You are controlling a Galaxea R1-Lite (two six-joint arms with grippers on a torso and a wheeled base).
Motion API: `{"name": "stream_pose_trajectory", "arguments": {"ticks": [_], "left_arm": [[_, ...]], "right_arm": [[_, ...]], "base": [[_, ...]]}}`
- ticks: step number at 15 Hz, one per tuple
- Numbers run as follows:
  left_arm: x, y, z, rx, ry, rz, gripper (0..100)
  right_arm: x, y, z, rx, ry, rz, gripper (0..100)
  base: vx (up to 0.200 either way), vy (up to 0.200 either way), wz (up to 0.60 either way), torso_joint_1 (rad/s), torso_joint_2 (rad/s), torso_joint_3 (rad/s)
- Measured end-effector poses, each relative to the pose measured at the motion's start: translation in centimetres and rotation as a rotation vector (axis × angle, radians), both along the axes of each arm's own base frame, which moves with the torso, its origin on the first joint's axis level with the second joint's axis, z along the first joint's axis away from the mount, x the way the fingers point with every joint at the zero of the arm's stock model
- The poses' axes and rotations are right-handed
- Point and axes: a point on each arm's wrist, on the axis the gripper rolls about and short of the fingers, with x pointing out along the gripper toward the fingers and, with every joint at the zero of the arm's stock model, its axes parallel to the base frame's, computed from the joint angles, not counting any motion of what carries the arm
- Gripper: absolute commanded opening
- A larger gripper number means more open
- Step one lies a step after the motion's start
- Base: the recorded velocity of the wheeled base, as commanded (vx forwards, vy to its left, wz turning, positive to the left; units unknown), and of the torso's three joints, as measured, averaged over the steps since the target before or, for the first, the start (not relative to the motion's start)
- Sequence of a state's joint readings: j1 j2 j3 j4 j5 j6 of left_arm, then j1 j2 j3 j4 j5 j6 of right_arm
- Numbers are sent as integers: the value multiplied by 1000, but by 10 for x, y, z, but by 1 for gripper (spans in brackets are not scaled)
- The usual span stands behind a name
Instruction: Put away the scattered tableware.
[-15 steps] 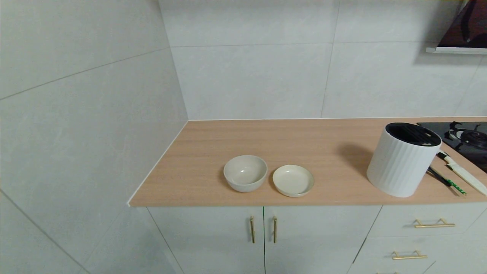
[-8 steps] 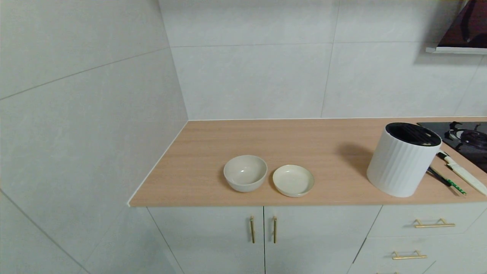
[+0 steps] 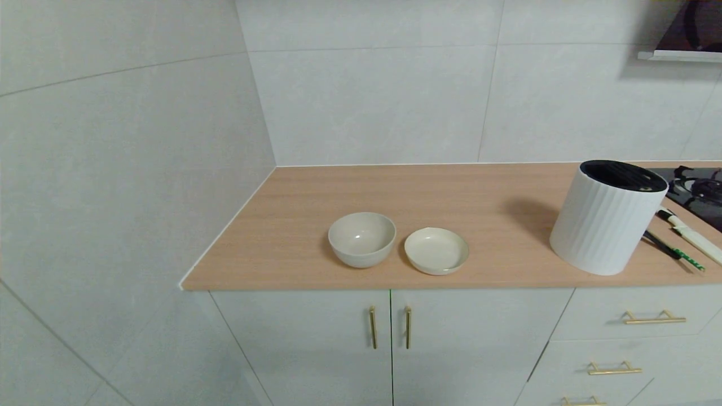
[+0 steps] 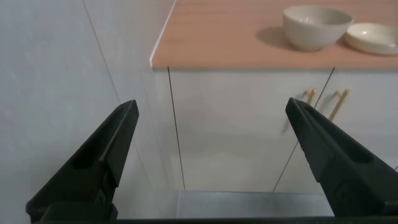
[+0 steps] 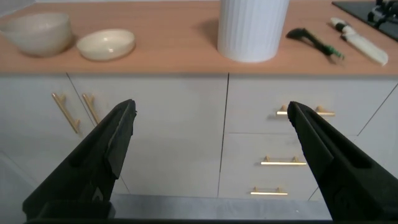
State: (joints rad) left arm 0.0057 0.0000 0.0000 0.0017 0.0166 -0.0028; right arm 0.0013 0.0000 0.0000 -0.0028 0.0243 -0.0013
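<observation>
A cream bowl [image 3: 361,239] and a shallow cream plate [image 3: 436,250] sit side by side near the wooden counter's front edge [image 3: 395,281]. At the right, a ribbed white holder [image 3: 608,217] with a black slotted top stands beside dark chopsticks with green ends [image 3: 674,252] and a white-handled knife [image 3: 692,237]. My left gripper [image 4: 211,118] hangs open below counter height, facing the cabinet, with the bowl [image 4: 317,26] and plate [image 4: 372,37] above it. My right gripper [image 5: 211,118] is open too, low before the drawers, under the holder [image 5: 252,28].
Tiled walls close the counter on the left and behind. A gas hob [image 3: 699,192] lies at the far right. Below are two cabinet doors with brass handles [image 3: 389,327] and drawers [image 3: 654,319] to the right.
The whole head view has shifted, so the camera has moved; the counter now sits a little higher in the picture. The tableware has not moved.
</observation>
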Motion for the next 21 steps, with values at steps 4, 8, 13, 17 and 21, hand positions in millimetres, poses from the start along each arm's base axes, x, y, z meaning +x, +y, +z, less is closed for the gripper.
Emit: {"name": "stream_pose_trajectory", "arguments": {"ticks": [4,8,13,17,21], "left_arm": [[0,0,0,0,0,0,100],[0,0,0,0,0,0,100],[0,0,0,0,0,0,100],[0,0,0,0,0,0,100],[0,0,0,0,0,0,100]], "right_arm": [[0,0,0,0,0,0,100],[0,0,0,0,0,0,100],[0,0,0,0,0,0,100],[0,0,0,0,0,0,100],[0,0,0,0,0,0,100]], "base": [[0,0,0,-243,543,303],[0,0,0,-221,521,294],[0,0,0,-201,493,288],[0,0,0,-179,474,289],[0,0,0,-157,456,299]]}}
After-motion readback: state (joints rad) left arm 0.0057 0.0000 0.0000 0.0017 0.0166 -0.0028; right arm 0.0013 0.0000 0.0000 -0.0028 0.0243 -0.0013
